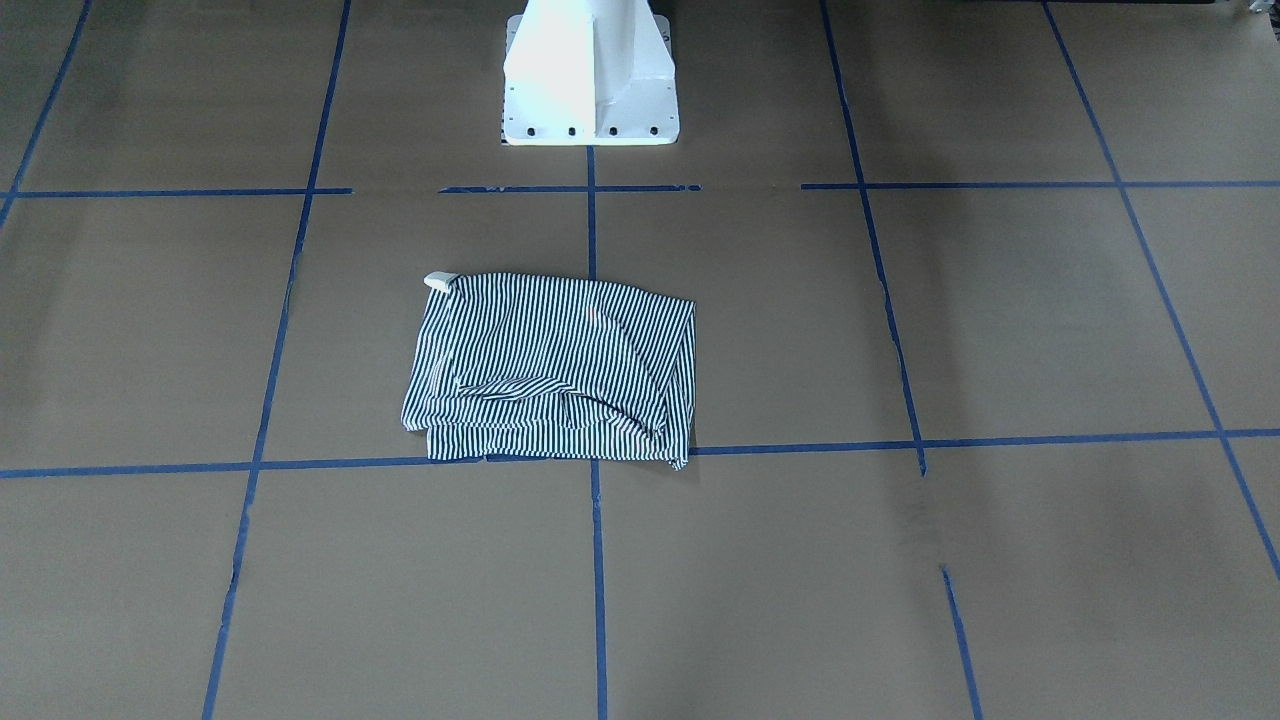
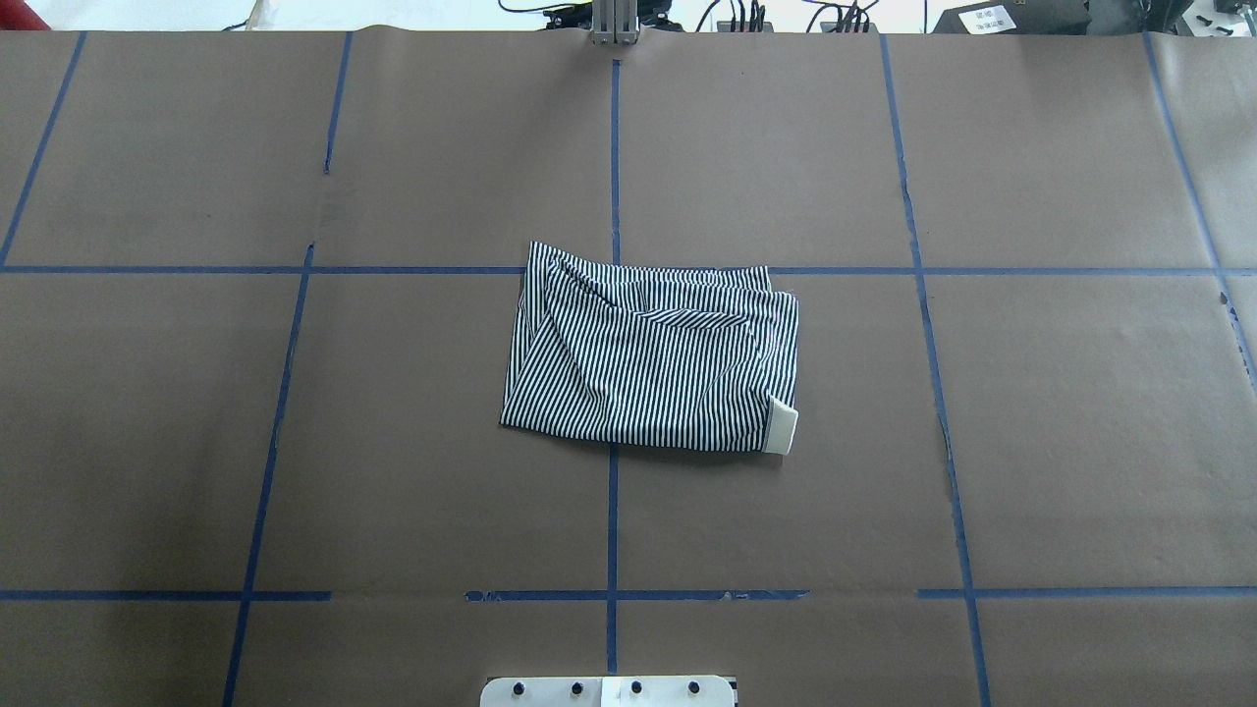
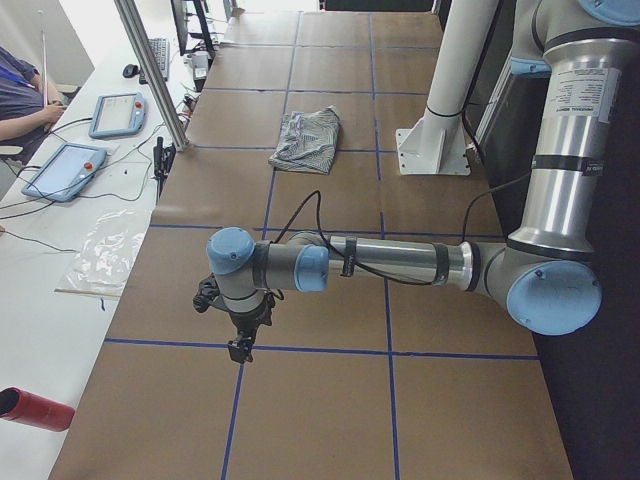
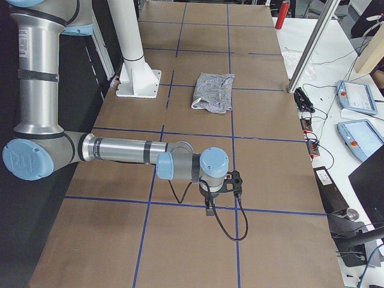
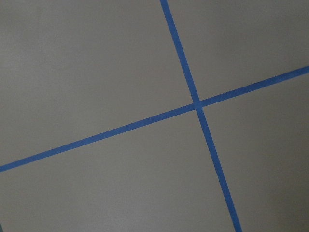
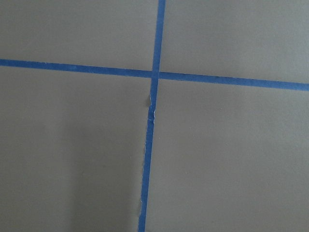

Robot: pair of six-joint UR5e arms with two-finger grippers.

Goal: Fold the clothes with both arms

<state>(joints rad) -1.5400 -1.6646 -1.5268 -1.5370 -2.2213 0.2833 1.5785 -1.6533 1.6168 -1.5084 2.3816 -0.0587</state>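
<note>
A short-sleeved polo shirt with thin navy-and-white stripes [image 2: 648, 358] is seen lying folded into a rough rectangle near the middle of the brown paper-covered bench [image 2: 393, 442], which is divided into squares by blue tape lines. The shirt is laid across the centre tape line, in front of the white pedestal base [image 2: 609, 690] and well apart from it, with its far edge along a cross line of tape. A plain cream band of fabric [image 2: 783, 427] is exposed at the shirt's near right corner, and some loose creases are seen along the far side. The grey metal tubular left arm with light-blue joint caps [image 3: 400, 262] is stretched out low over the left end of the bench, its black two-finger left gripper [image 3: 240, 345] pointed down above a tape line, well apart from the shirt. The matching grey right arm [image 4: 126, 150] is stretched out likewise over the right end, its black right gripper [image 4: 209, 209] pointed down just beside a tape line. Neither gripper is shown except from the side, so it cannot be told whether the fingers are open or closed. In both wrist views only bare brown paper and a crossing of blue tape [image 5: 196, 105] are shown.
</note>
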